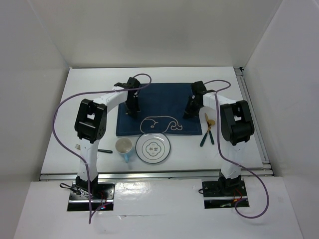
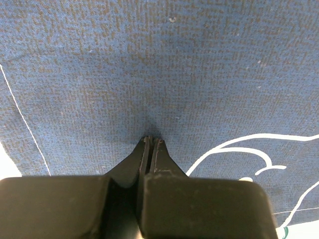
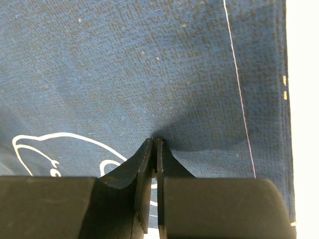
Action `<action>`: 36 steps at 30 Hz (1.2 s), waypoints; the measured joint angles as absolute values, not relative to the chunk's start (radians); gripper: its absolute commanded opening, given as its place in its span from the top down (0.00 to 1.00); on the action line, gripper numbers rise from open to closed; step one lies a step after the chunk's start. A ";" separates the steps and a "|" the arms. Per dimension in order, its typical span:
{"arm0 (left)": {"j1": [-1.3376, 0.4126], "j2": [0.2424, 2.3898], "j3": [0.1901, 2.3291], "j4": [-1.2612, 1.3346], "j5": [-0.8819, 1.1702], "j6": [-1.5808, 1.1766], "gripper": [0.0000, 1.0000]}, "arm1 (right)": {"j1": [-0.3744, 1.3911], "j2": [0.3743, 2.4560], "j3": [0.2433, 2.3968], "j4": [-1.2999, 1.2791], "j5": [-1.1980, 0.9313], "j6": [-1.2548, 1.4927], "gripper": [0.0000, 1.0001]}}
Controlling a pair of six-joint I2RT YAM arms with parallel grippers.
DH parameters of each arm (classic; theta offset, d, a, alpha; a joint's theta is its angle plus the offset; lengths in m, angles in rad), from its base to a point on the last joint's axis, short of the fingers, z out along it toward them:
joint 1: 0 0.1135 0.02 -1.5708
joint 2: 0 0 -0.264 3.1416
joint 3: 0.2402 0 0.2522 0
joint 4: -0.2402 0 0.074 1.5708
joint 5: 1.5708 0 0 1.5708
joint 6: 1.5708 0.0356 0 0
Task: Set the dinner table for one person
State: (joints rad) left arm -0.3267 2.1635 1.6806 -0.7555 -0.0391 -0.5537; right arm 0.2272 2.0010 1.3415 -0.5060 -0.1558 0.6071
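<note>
While both arms reach out over the dinner table [image 1: 94,94], which spans the white-walled enclosure, the left gripper [image 2: 151,140] and right gripper [image 3: 155,140] each have their jaws pressed together, pinching a small pucker of the navy placemat [image 1: 164,99]. The placemat lies at mid-table. A plate [image 1: 153,148] and cup [image 1: 124,147] sit at its near edge, and utensils [image 1: 208,130] lie beside its right edge.

The left arm [image 1: 90,122] and right arm [image 1: 237,122] reach forward from their bases, elbows raised, wrists bent steeply down. The left gripper [image 1: 132,110] and right gripper [image 1: 190,113] point downward, well apart, each with jaws pressed together on a pucker of the placemat [image 1: 162,99].
</note>
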 measured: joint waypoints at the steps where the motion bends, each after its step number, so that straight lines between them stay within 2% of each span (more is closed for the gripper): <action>1: -0.327 2.162 1.680 -0.755 -0.040 -0.554 1.00 | 0.227 1.998 1.338 -0.505 -0.153 0.607 0.98; 3: -0.327 2.162 1.679 -0.754 -0.041 -0.554 1.00 | 0.227 1.995 1.336 -0.506 -0.150 0.600 0.94; 6: -0.328 2.162 1.690 -0.777 -0.069 -0.552 1.00 | 0.227 1.991 1.343 -0.520 -0.147 0.581 0.80; 7: -0.328 2.162 1.695 -0.794 -0.082 -0.551 0.97 | 0.227 1.988 1.345 -0.531 -0.141 0.574 0.72; 8: -0.328 2.162 1.703 -0.814 -0.094 -0.551 0.91 | 0.227 1.983 1.348 -0.551 -0.134 0.567 0.50; 9: -0.328 2.162 1.711 -0.831 -0.105 -0.550 0.83 | 0.228 1.973 1.350 -0.570 -0.128 0.562 0.39; 11: -0.327 2.158 1.731 -0.851 -0.126 -0.545 0.60 | 0.231 1.933 1.349 -0.604 -0.130 0.543 0.23; 12: -0.326 2.148 1.733 -0.859 -0.136 -0.542 0.54 | 0.231 1.897 1.346 -0.614 -0.134 0.533 0.18; 14: -0.325 2.111 1.732 -0.884 -0.154 -0.541 0.38 | 0.231 1.794 1.316 -0.604 -0.153 0.520 0.13; 16: -0.324 2.042 1.720 -0.896 -0.173 -0.543 0.34 | 0.235 1.643 1.229 -0.570 -0.209 0.514 0.07; 19: -0.320 1.880 1.675 -0.902 -0.188 -0.550 0.33 | 0.274 1.429 1.057 -0.523 -0.290 0.523 0.06; 22: -0.318 1.703 1.611 -0.900 -0.187 -0.560 0.32 | 0.365 1.327 0.879 -0.479 -0.364 0.546 0.06; 24: -0.319 1.588 1.551 -0.901 -0.182 -0.577 0.31 | 0.432 1.322 0.760 -0.451 -0.413 0.579 0.06; 30: -0.322 1.402 1.386 -0.901 -0.153 -0.626 0.31 | 0.526 1.323 0.628 -0.356 -0.442 0.673 0.08; 36: -0.333 1.360 1.346 -0.897 -0.118 -0.648 0.31 | 0.616 1.420 0.599 -0.149 -0.433 0.782 0.19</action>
State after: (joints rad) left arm -0.3328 1.3598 1.3457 -0.8974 -0.1181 -0.6476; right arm 0.6159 1.4197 0.5995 -0.1486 -0.4328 0.7822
